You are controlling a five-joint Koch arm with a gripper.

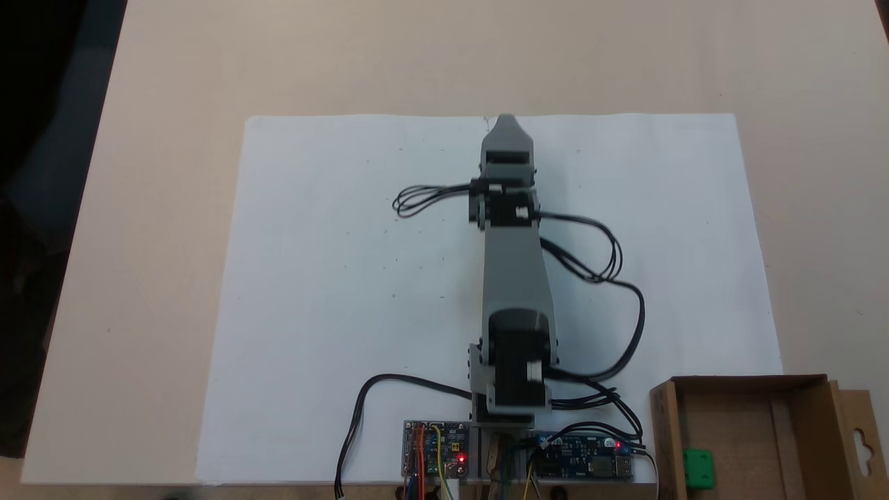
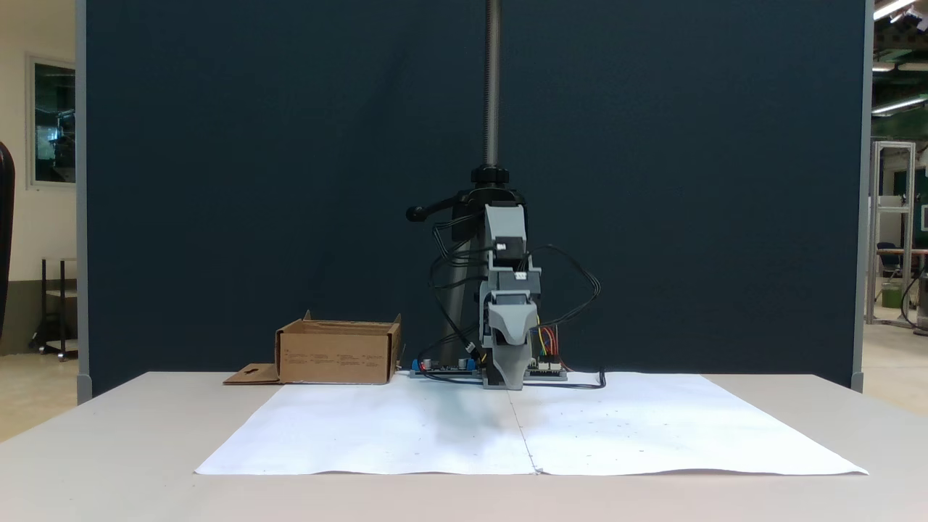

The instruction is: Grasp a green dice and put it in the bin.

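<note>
The green dice [image 1: 698, 467] lies inside the bin [image 1: 736, 423], against its left wall, at the lower right of a fixed view. From the front, the bin [image 2: 337, 355] stands at the left of the arm's base, its walls hiding the dice. The arm reaches straight out over the white sheet. My gripper [image 1: 507, 126] points away from the base, far from the bin, and hangs low over the paper [image 2: 510, 378]. Only one grey tip shows, the jaws lying one behind the other. I see nothing held in it.
A large white paper sheet [image 1: 347, 292] covers the middle of the beige table. Circuit boards [image 1: 436, 450] and loose black cables [image 1: 611, 278] sit around the arm's base. The bin's flap [image 1: 861, 437] with its keyhole cut-out lies outward. A dark partition [image 2: 290, 181] stands behind.
</note>
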